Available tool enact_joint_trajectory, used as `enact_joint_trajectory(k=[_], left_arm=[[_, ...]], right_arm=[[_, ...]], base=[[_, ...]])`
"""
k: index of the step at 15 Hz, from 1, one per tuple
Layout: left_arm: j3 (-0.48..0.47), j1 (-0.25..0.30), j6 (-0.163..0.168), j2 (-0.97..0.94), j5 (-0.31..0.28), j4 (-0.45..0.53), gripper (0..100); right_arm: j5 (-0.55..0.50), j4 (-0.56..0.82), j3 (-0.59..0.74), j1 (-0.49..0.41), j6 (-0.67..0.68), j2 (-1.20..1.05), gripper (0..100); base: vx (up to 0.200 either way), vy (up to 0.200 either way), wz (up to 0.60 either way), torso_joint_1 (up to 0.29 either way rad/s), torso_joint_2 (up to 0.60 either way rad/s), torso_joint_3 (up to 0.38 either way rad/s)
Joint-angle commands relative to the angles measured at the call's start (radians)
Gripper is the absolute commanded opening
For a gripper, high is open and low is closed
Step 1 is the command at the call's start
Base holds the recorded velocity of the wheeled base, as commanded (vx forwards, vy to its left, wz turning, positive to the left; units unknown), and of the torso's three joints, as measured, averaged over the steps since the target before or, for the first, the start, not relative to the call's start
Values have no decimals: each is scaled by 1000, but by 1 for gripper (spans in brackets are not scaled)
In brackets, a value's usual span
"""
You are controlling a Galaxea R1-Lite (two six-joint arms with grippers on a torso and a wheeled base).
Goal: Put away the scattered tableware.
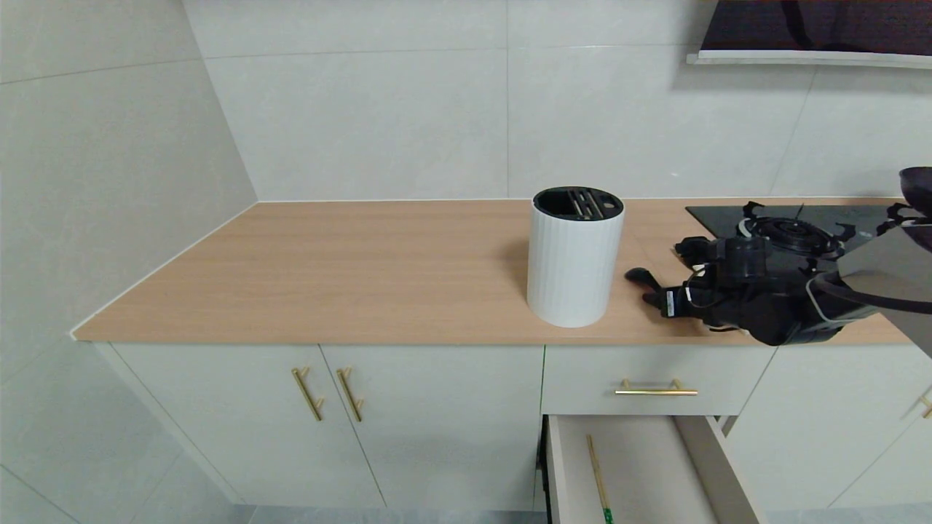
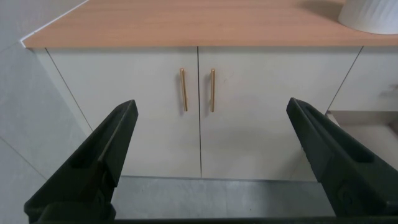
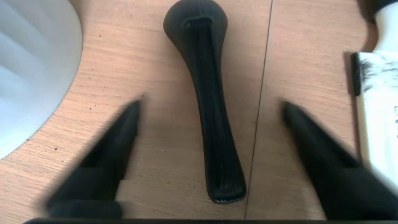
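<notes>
So, you are early in the job. Your right gripper [image 3: 210, 107] sits low over the counter [image 1: 364, 269] with its fingers spread wide on either side of a black handle [image 3: 208, 68], gripping nothing. The handle lies flat just beside the white holder [image 1: 575, 262]. Your left gripper [image 2: 211, 106] hangs wide open and empty, facing the cabinet doors [image 2: 261, 93]. One chopstick [image 1: 597, 469] lies in the open drawer [image 1: 655, 466], so that piece looks stowed. By my reading, the black handle's utensil is yet to be lifted and put away.
</notes>
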Motion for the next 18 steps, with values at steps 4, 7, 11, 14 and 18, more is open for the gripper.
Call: enact_joint_trajectory(k=[4, 7, 11, 14, 18], left_arm=[[0, 0, 0, 0, 0, 0, 100], [0, 0, 0, 0, 0, 0, 100], [0, 0, 0, 0, 0, 0, 100], [0, 0, 0, 0, 0, 0, 100], [0, 0, 0, 0, 0, 0, 100]], right_arm=[[0, 0, 0, 0, -1, 4, 0], [0, 1, -2, 0, -1, 4, 0], [-80, 80, -5, 11, 7, -64, 0], [-106, 297, 18, 22, 107, -219, 0], [-117, 485, 141, 49, 229, -449, 0]], base=[[0, 0, 0, 0, 0, 0], [0, 0, 0, 0, 0, 0], [0, 0, 0, 0, 0, 0], [0, 0, 0, 0, 0, 0], [0, 0, 0, 0, 0, 0]])
